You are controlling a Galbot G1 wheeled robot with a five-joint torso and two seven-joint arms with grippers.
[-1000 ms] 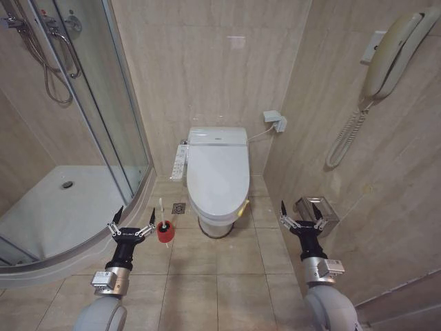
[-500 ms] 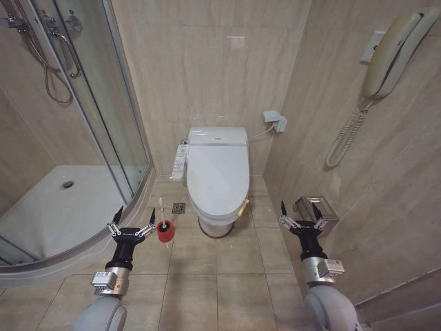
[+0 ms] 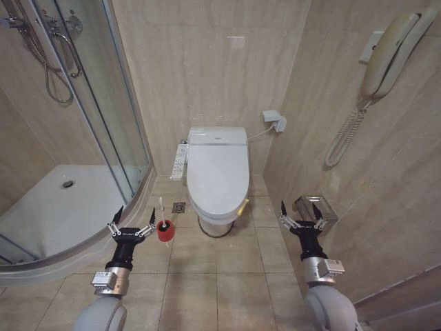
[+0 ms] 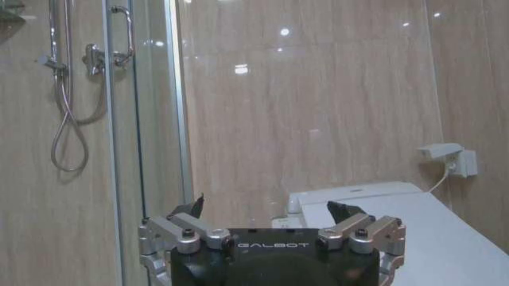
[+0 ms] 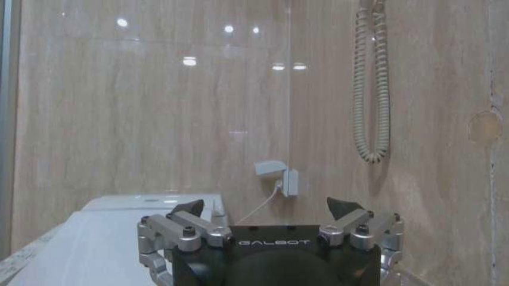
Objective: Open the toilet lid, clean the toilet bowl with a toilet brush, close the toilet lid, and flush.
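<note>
Nothing has shifted in the past second: the toilet lid (image 3: 218, 172) stays shut over its bowl against the back wall. Left of the toilet, the toilet brush (image 3: 163, 222) stands in its red cup on the floor. Short of the toilet, the left gripper (image 3: 131, 216) and right gripper (image 3: 301, 211) hover either side, fingers spread and empty.

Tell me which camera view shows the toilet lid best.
The head view shows the toilet lid best: its whole oval is seen from above, closed, between the open left gripper and the open right gripper. The left wrist view catches part of it low and slanted; the right wrist view gives another slanted part.
</note>
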